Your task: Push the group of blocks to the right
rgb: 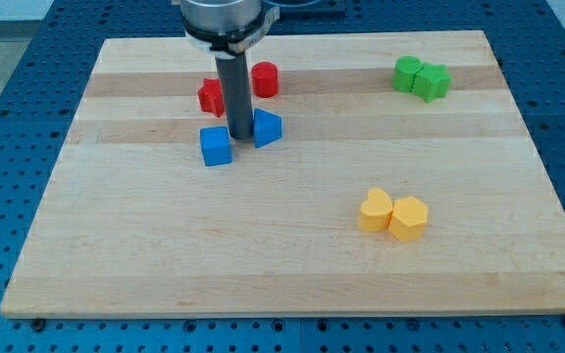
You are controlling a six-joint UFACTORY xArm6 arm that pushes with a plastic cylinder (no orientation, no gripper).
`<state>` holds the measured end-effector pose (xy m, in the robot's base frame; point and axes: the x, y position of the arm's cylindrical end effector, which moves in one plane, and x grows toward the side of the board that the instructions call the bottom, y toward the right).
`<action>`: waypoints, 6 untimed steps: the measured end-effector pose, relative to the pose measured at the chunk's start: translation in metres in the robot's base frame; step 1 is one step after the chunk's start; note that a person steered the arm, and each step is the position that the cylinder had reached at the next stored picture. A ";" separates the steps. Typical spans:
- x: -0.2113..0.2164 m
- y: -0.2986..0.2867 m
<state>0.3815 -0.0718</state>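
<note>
My tip point(240, 146), bare and clamped on nothing, rests on the wooden board point(292, 265) between two blue blocks: the blue cube point(216, 146) just to its left in the view, the blue wedge-like block point(267, 127) touching or nearly touching its right. Above the tip sit a red block point(211, 96), partly hidden by the rod, and a red cylinder point(265, 78). Well right of the tip lie two green blocks point(421, 77) touching, and two yellow blocks point(392, 215) touching, lower down.

The arm enters from the view's top, left of centre, showing only its round grey and black wrist housing. From it a straight dark rod hangs upright. My tip point(241, 146) stands at the rod's lower end, down at counter level, in the view's upper left part
</note>
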 end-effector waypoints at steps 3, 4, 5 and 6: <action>-0.089 -0.116; -0.063 -0.100; -0.083 -0.074; -0.092 -0.041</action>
<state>0.2892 -0.1128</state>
